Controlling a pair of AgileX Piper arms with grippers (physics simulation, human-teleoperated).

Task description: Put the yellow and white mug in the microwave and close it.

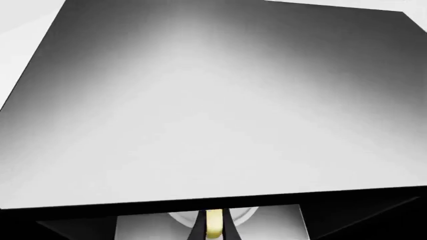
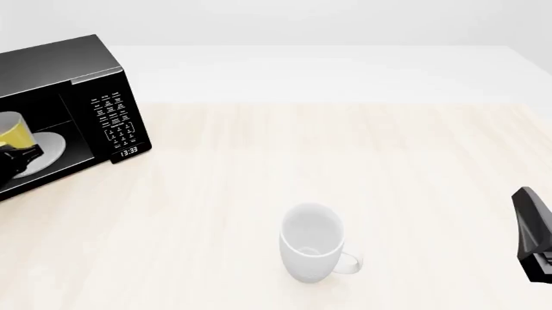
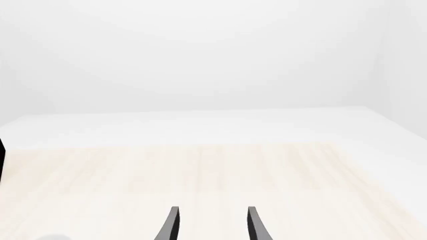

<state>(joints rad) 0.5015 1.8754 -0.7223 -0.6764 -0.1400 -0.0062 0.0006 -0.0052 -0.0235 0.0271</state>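
Note:
The black microwave [image 2: 103, 97] stands at the far left of the table with its cavity open; its door is out of view. The yellow and white mug [image 2: 12, 132] is inside, tilted over the white round plate [image 2: 50, 147]. My left gripper [image 2: 14, 159] reaches into the cavity and is shut on the mug's yellow handle [image 1: 214, 225]. In the left wrist view the microwave's top panel [image 1: 213, 110] fills most of the picture, and the plate [image 1: 245, 215] shows below it. My right gripper [image 3: 210, 225] is open and empty, low over the table at the right edge [image 2: 534, 232].
A larger all-white mug [image 2: 311, 242] stands upright on the light wooden table [image 2: 388, 161], near the front middle, its handle to the right. The microwave's keypad and clock [image 2: 116, 123] face the arms.

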